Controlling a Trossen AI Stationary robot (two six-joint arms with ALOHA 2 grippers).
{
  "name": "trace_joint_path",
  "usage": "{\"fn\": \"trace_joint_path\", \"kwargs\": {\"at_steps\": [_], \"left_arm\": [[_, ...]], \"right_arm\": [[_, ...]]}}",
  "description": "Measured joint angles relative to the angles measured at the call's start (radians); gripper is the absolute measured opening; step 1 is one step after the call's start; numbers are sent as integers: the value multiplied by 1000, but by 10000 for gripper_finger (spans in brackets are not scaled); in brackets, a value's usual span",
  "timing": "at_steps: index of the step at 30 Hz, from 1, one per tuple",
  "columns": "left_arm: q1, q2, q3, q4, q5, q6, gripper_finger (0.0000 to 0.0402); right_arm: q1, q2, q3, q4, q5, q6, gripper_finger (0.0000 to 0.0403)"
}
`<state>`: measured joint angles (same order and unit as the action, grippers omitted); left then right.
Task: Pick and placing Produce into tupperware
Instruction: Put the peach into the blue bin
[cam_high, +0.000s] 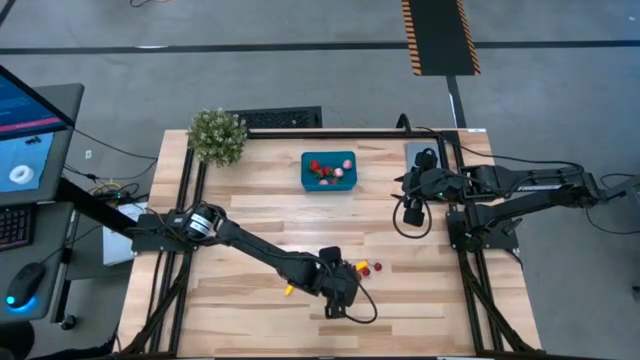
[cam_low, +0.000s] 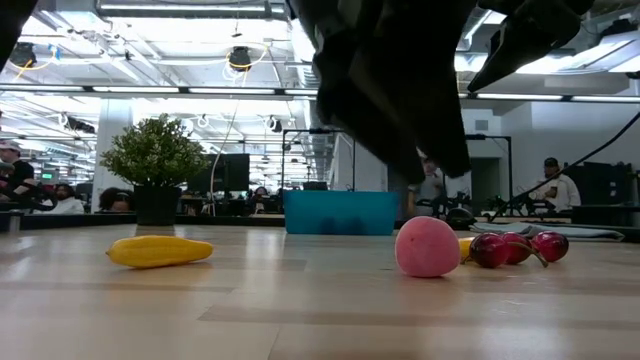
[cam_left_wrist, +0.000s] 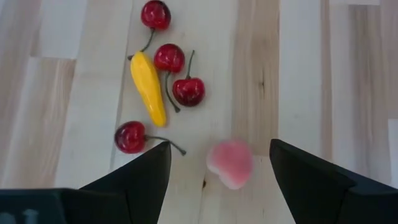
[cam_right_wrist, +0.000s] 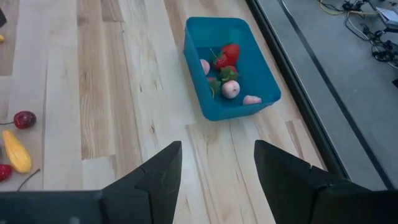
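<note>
My left gripper (cam_left_wrist: 219, 145) is open and hangs above a pink piece (cam_left_wrist: 230, 163) that lies on the table between its fingers, untouched; the low view shows that pink piece (cam_low: 427, 246) clear of the dark gripper (cam_low: 395, 90). Beside it lie several dark red cherries (cam_left_wrist: 188, 91) and a yellow piece (cam_left_wrist: 148, 87). Another yellow piece (cam_high: 289, 290) lies left of the left gripper (cam_high: 343, 290). The teal tupperware (cam_high: 328, 170) sits toward the far edge with strawberries (cam_right_wrist: 227, 55) and pink pieces (cam_right_wrist: 231, 89) inside. My right gripper (cam_right_wrist: 217, 144) is open and waits at the table's right side (cam_high: 410, 217).
A bushy potted plant (cam_high: 217, 135) stands at the far left corner. A grey plate (cam_high: 417, 154) lies at the far right, partly under the right arm. Bare wood stretches between the tupperware and the loose produce. People sit in the room beyond the table (cam_low: 556, 187).
</note>
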<state>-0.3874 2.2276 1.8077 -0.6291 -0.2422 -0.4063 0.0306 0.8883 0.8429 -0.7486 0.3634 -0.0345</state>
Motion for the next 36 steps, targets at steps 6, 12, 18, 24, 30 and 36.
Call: {"fn": "trace_joint_path", "kwargs": {"at_steps": [6,12,18,24,30,36], "left_arm": [[0,0,-59,48,9,2,265],[0,17,-63,95,20,6,265],[0,51,-65,120,76,4,265],[0,69,-65,133,70,-7,265],[2,68,-65,121,71,-7,262],[2,68,-65,114,77,-7,214]], "right_arm": [[0,0,0,0,0,0,225],[0,0,0,0,0,0,225],[0,0,0,-3,0,-1,225],[0,0,1,-10,0,-1,225],[0,0,1,-14,0,-1,225],[0,0,1,-14,0,0,225]]}}
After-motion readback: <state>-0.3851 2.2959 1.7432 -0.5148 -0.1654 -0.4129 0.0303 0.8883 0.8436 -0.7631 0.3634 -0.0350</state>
